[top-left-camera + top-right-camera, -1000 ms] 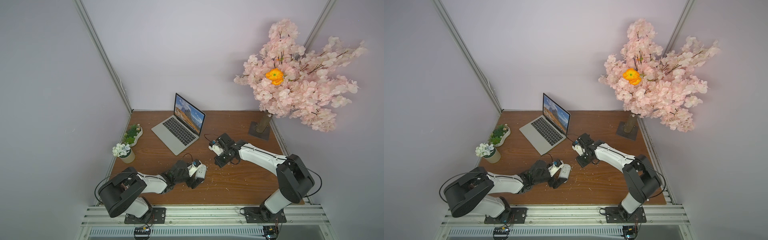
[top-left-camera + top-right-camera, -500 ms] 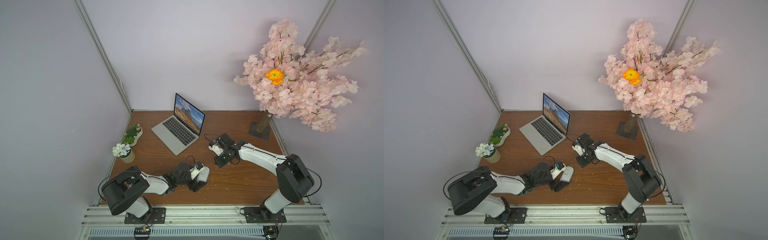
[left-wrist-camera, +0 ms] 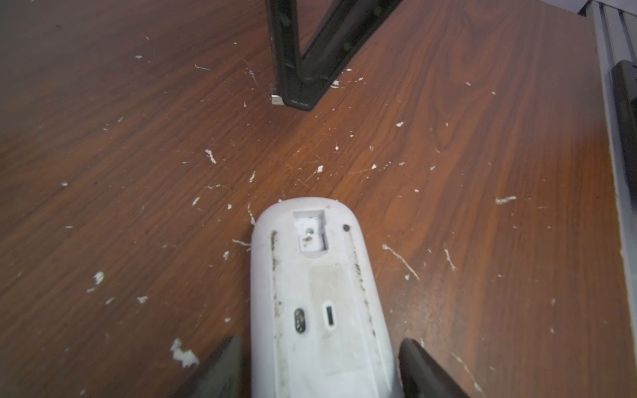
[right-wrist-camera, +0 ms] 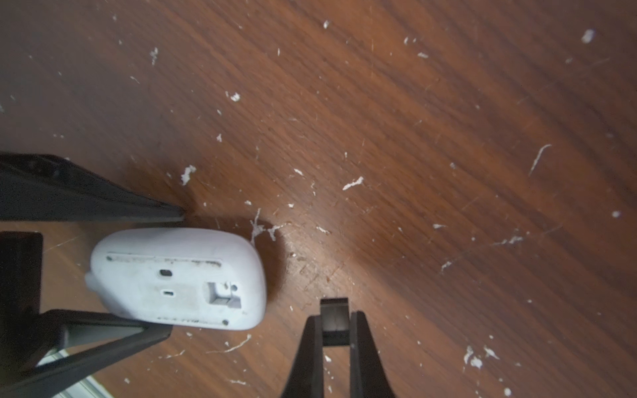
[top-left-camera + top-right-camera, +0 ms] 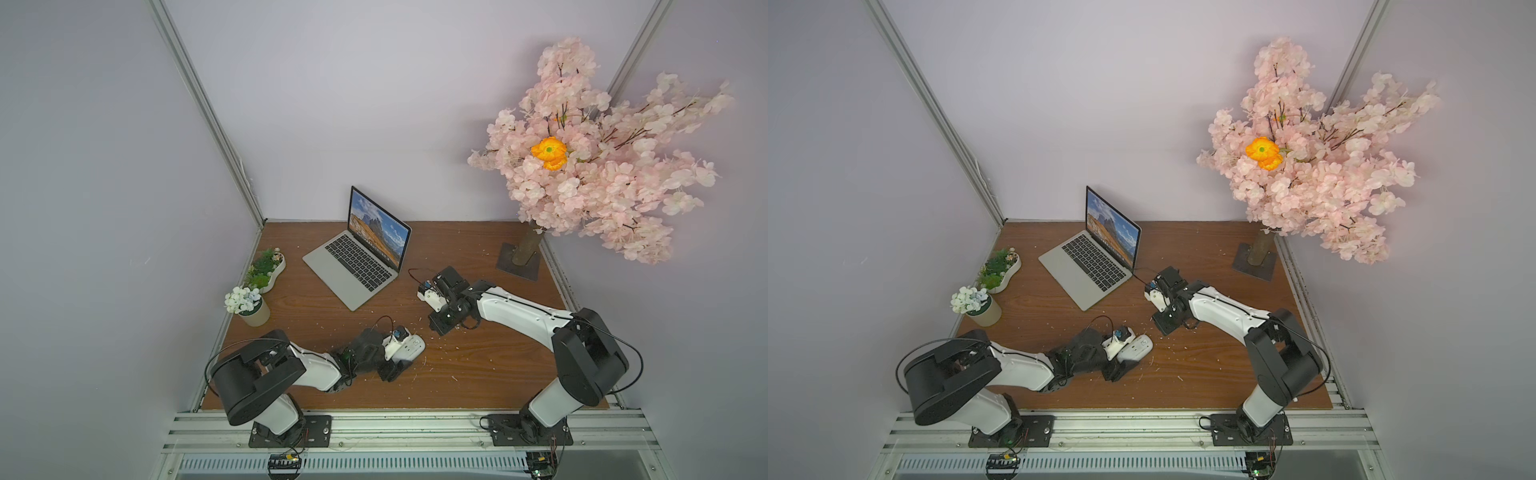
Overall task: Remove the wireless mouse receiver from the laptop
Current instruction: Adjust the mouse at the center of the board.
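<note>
The silver laptop [image 5: 356, 266] [image 5: 1090, 270] stands open at the back left of the wooden table. My right gripper [image 4: 335, 318] [image 5: 441, 325] is shut on the wireless mouse receiver [image 4: 333, 310], a tiny dark stub. It holds the receiver low over the table, well away from the laptop. In the left wrist view the receiver's metal end [image 3: 276, 99] shows at that gripper's tip. The white mouse [image 3: 317, 293] [image 4: 175, 279] [image 5: 409, 348] lies underside up. My left gripper [image 3: 321, 341] is closing on it, still open, with fingers [image 3: 224, 365] on both sides.
Two small plant pots [image 5: 266, 270] [image 5: 248, 305] sit along the left table edge. A pink blossom tree [image 5: 590, 166] rises from a square base [image 5: 519, 259] at the back right. White scraps litter the wood. A metal rail [image 5: 395, 424] runs along the front.
The left gripper's fingers have drawn in around the mouse, and that arm has sunk slightly toward the front. The right arm has not moved.
</note>
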Controlling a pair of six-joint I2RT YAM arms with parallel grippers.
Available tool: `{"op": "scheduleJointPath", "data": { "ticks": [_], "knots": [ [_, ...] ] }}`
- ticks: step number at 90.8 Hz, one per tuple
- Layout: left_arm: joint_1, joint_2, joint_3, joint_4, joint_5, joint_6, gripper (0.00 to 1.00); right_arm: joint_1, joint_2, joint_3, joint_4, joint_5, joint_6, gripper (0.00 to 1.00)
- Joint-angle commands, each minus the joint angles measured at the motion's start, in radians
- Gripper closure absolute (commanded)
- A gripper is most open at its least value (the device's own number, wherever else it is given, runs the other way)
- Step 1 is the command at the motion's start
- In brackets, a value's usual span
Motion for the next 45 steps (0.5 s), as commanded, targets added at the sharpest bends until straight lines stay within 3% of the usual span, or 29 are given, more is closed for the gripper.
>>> {"op": "scheduleJointPath", "data": {
  "ticks": [1,22,45],
  "knots": [
    [-0.01,0.018,0.003,-0.015,-0.015,0.017,0.36,-0.003,-0.025,-0.014,0.007,0.011,-0.005,1.0],
    [-0.011,-0.011,-0.026,0.012,-0.016,0.068,0.43,-0.002,-0.05,-0.027,0.021,0.013,-0.028,1.0],
    [-0.011,-0.016,-0.051,0.032,0.082,0.145,0.52,-0.002,-0.136,-0.07,0.056,-0.024,-0.074,1.0]
  ]
}}
